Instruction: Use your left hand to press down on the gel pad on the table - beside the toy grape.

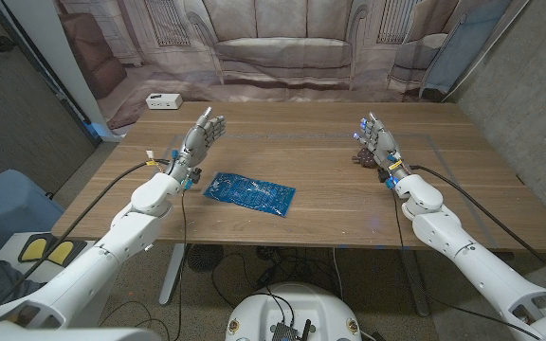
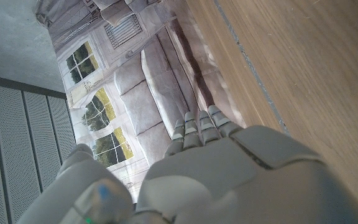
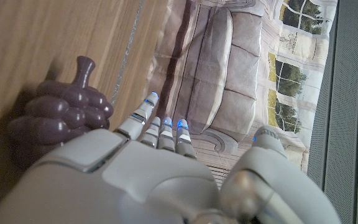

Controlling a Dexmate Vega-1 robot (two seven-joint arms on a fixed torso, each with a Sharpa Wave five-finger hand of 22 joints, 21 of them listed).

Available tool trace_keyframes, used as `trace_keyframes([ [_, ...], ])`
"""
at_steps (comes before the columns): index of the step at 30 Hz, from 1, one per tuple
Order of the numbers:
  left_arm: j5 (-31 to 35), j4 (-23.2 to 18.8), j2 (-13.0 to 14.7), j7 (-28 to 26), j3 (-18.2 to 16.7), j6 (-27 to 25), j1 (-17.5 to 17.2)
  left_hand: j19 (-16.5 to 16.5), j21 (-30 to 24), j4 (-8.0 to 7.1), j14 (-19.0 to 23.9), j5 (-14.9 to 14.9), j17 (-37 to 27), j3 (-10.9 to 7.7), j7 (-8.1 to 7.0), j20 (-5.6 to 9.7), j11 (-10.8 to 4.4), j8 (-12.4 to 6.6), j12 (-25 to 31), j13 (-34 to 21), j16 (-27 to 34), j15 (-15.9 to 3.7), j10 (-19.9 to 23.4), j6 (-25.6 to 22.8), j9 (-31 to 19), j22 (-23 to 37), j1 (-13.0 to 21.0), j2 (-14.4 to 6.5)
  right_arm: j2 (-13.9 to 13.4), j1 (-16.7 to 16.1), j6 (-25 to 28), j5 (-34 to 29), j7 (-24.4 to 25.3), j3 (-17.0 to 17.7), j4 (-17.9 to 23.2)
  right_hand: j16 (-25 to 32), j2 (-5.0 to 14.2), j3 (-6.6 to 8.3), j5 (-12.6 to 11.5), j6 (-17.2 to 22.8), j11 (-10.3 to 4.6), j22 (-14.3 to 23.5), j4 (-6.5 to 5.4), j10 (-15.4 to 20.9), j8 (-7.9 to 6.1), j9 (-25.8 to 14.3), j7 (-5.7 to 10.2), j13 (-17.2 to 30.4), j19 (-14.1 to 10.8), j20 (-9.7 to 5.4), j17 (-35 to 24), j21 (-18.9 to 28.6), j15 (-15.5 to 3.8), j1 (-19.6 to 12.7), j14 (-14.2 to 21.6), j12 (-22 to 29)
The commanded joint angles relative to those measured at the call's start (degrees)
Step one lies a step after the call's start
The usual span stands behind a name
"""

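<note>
Head view had the flat blue rectangular gel pad (image 1: 250, 192) lying mid-table, long axis running from far-left toward near-right, well apart from the dark purple toy grape bunch (image 1: 361, 156). Left hand (image 1: 203, 134) was raised, fingers spread and holding nothing, right hand (image 1: 377, 140) likewise, just beside the grapes.

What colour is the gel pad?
Blue with a pale speckled pattern; the gel pad shows best in the head view.

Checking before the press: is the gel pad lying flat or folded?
Flat: the gel pad lies spread on the table in the head view, no fold visible.
</note>
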State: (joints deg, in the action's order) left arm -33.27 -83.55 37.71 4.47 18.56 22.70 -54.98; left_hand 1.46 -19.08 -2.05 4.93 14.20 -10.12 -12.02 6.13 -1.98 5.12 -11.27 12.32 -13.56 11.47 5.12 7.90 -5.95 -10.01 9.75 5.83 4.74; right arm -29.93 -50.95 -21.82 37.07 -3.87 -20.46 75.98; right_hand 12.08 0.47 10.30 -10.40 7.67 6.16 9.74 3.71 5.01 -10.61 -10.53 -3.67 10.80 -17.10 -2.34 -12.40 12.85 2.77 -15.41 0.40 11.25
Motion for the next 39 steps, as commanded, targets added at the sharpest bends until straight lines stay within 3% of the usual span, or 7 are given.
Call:
trace_keyframes([
  [1,-1.94,-2.19,1.0,1.37,-1.62,2.7,-3.18,0.92,0.09,0.37,0.86,-0.2,-0.2,-0.19,-0.03,-0.07,-0.03,-0.24,0.33,0.13,0.37,-0.15,0.86,-0.97,-0.25,0.24,0.49,-0.03,-0.05,-0.49,-1.05,0.13,-0.16,0.37,0.95,0.26,-0.05,-0.29,-0.4,0.09,0.32,0.1,-0.03,0.26,-0.28,-0.24,0.08,0.18,-0.13,0.25,-0.06,-0.13,0.28,0.35,0.22,0.38],
  [16,-1.29,-8.0,3.14,-0.95,-4.32,4.96,-10.65,1.94,0.29,0.55,1.74,-0.33,-0.21,-0.07,-0.08,-0.25,-0.22,-0.35,0.46,0.59,0.4,-0.21,1.57,-1.85,-0.28,0.25,0.76,-0.11,-1.25,-3.3,-1.03,-0.03,0.62,0.65,4.47,0.19,0.15,-0.35,-0.44,0.54,0.35,0.11,-0.01,0.19,-0.49,-0.23,-0.04,0.19,-0.06,0.26,-0.08,-0.39,0.33,0.47,0.08,0.31],
  [23,-4.02,-7.06,2.92,3.05,-4.34,7.06,-11.81,2.3,0.45,0.64,1.91,-0.4,-0.2,-0.02,-0.05,-0.34,0.02,-0.29,0.43,0.8,0.31,-0.17,1.68,-2.0,-0.29,0.26,0.9,-0.15,-1.42,-4.14,-1.02,-0.2,1.23,0.73,5.44,0.21,0.21,-0.38,-0.45,0.6,0.44,0.11,0.03,0.29,-0.51,-0.23,-0.08,0.19,-0.15,0.24,-0.08,-0.46,0.35,0.49,0.17,0.34],
  [29,-3.22,-8.07,3.66,2.42,-4.83,7.22,-13.54,2.46,0.63,0.74,1.98,-0.44,-0.21,0.01,0.01,-0.36,-0.06,-0.23,0.42,0.95,0.22,-0.14,1.81,-2.06,-0.3,0.26,1.05,-0.19,-1.51,-4.96,-1.23,-0.34,1.84,0.89,5.96,0.21,0.23,-0.41,-0.45,0.63,0.5,0.11,0.07,0.45,-0.52,-0.22,-0.08,0.2,-0.21,0.26,-0.07,-0.5,0.33,0.49,0.21,0.39],
  [39,-4.11,-7.06,2.61,3.82,-4.37,8.61,-14.54,3.32,0.93,0.97,2.89,-0.56,-0.21,0.1,-0.09,-0.66,-0.26,-0.34,0.66,1.29,0.29,-0.25,2.76,-2.89,-0.32,0.26,1.42,-0.27,-1.96,-5.18,-0.99,-0.5,1.68,0.87,6.69,0.23,0.29,-0.45,-0.46,0.72,0.55,0.12,0.15,0.55,-0.55,-0.22,-0.13,0.2,-0.28,0.36,-0.06,-0.61,0.31,0.5,0.34,0.4],
])
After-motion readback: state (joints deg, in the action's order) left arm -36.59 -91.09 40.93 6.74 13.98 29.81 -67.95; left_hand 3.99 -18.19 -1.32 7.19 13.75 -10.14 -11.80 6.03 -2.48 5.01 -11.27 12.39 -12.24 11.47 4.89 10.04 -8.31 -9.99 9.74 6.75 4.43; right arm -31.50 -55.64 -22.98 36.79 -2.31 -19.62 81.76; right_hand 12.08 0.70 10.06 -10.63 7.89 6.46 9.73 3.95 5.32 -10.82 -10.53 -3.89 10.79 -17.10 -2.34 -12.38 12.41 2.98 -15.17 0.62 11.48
